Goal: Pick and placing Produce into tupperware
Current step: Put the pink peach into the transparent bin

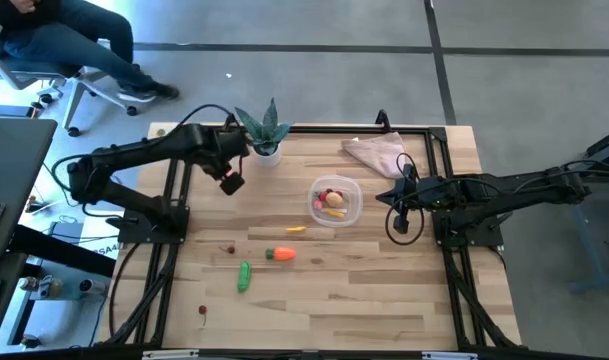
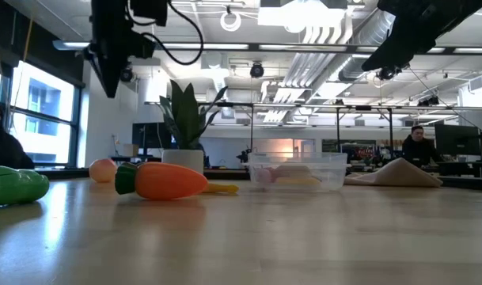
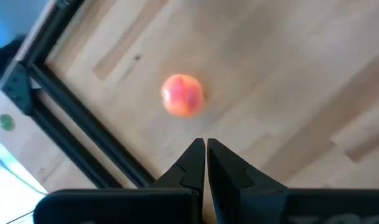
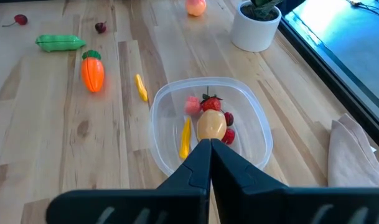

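The clear round tupperware stands on the table right of centre. It holds a beige potato, a strawberry, a yellow piece and red berries. Loose on the wood lie an orange carrot, a green cucumber, a yellow piece and small red berries. A pink-orange peach rests on the table at the far left. My left gripper hangs shut above the peach, pointing down. My right gripper waits shut beside the tupperware's right side.
A spiky plant in a white pot stands at the far edge near my left gripper. A pinkish-beige cloth lies at the far right. Black frame rails border the table. A person sits beyond the far left corner.
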Available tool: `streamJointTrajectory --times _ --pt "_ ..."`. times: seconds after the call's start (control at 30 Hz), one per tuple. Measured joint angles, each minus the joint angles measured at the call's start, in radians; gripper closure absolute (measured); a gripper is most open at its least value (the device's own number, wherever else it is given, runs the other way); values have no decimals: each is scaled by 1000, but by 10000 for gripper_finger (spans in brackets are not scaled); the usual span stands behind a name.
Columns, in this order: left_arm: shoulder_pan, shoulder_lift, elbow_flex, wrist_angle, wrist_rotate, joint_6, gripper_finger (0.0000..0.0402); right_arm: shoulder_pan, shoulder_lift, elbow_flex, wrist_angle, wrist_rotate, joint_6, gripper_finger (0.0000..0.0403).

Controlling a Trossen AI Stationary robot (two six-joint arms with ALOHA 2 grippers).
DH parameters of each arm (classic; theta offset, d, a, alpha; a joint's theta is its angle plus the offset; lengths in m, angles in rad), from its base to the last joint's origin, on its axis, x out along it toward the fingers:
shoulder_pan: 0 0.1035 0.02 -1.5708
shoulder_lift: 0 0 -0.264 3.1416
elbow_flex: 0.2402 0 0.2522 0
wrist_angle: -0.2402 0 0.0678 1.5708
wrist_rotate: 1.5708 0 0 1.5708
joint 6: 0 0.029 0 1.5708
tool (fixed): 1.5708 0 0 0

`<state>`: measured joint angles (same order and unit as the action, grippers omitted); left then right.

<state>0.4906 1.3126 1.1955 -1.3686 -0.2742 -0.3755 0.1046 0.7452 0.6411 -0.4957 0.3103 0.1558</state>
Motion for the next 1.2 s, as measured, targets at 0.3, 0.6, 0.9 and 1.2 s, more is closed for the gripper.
streamJointTrajectory --times 0.3,0.6,0.9,1.2 --pt "120 28 -4 77 21 38 302 0 0 0 0 0 0 402" --pt "143 29 -188 171 41 81 184 0 0 0 0 0 0 402" --pt "209 34 -313 302 95 115 135 0 0 0 0 0 0 402" --pt "238 34 -364 415 109 163 86 0 0 0 0 0 0 402"
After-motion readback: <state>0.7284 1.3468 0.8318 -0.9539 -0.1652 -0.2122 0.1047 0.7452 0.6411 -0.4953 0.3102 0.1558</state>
